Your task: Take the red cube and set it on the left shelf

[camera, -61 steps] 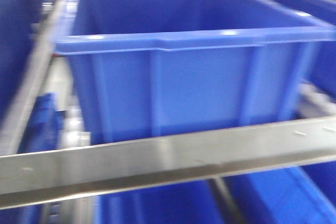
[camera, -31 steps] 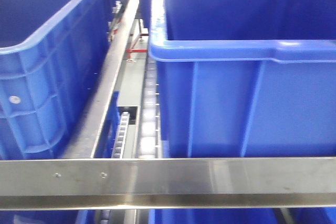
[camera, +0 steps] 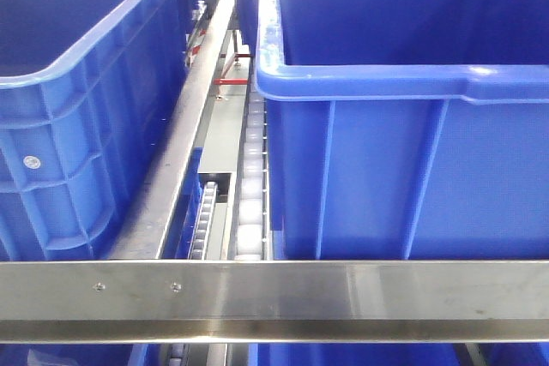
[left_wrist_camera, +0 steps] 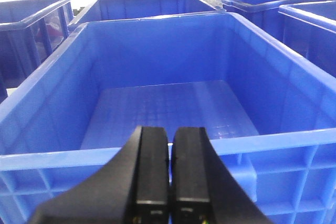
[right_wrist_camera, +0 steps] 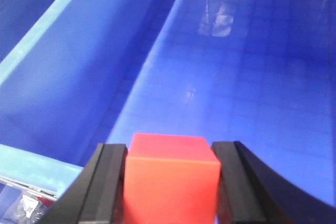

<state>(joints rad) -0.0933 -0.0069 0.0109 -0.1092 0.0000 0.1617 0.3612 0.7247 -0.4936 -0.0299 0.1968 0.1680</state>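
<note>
Right end effector clamps red cube; above blue bin

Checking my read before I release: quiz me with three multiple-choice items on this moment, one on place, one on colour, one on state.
1. Where is the red cube?
A. on a bin floor
B. between the right gripper's fingers
C. on the metal rail

2. What colour are the bins?
A. blue
B. green
C. grey

3. How does the left gripper stand?
A. wide open
B. shut on the cube
C. shut, holding nothing

Key: B, both fingers flank the cube above a bin floor; A, every bin shown is blue; C, its fingers meet with nothing between.
</note>
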